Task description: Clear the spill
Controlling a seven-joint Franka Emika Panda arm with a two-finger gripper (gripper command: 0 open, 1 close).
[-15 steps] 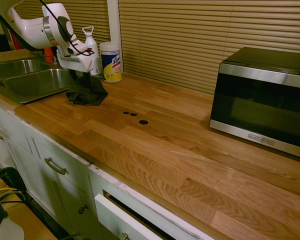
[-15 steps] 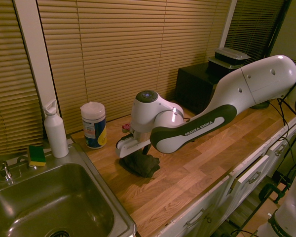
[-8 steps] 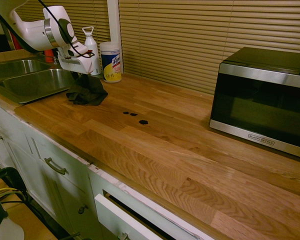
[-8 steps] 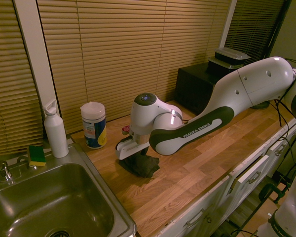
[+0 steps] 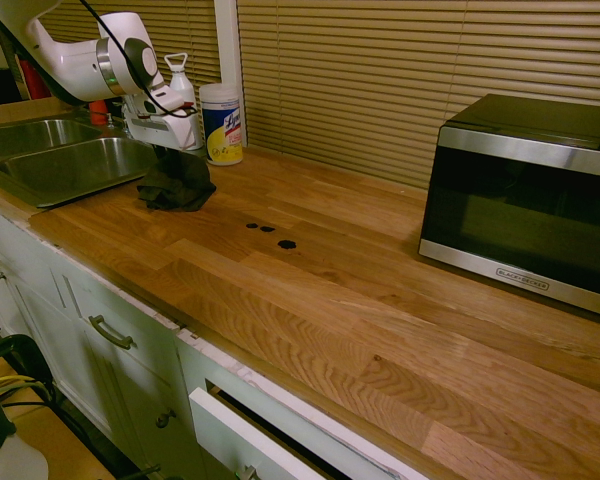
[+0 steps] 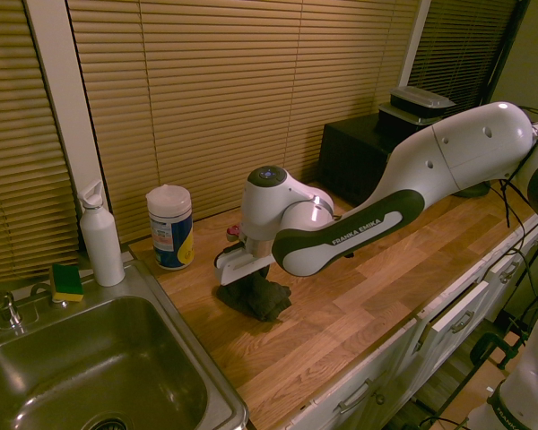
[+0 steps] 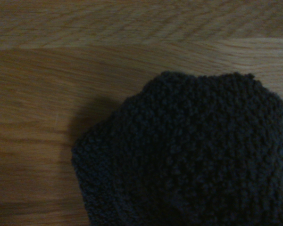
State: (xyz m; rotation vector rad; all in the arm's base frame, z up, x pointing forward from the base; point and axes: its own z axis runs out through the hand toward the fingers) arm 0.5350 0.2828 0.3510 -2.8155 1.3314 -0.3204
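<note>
Sitting as three small dark blots in a short row on the wooden counter (image 5: 380, 300): the spill (image 5: 268, 232), roughly mid-counter, well apart from the microwave (image 5: 525, 195) at the far end. Lying nearer the sink (image 5: 50, 165), w/ bare wood between it and the blots: a crumpled black cloth (image 5: 176, 181), bunched up under the gripper (image 5: 170, 150) and partly resting on the counter. Hovering right over the cloth; fingers hidden behind cloth and wrist housing in both ext. views, so can't tell how wide they're standing or whether gripping the fabric. Filling most of the wrist view: knobbly dark weave of the cloth (image 7: 188, 155) against wood grain. Standing by the blinds behind the cloth: a wipes canister (image 5: 221, 122) and a white bottle (image 5: 180, 95); resting at the sink's back edge, a green-yellow sponge (image 6: 67, 281).
</note>
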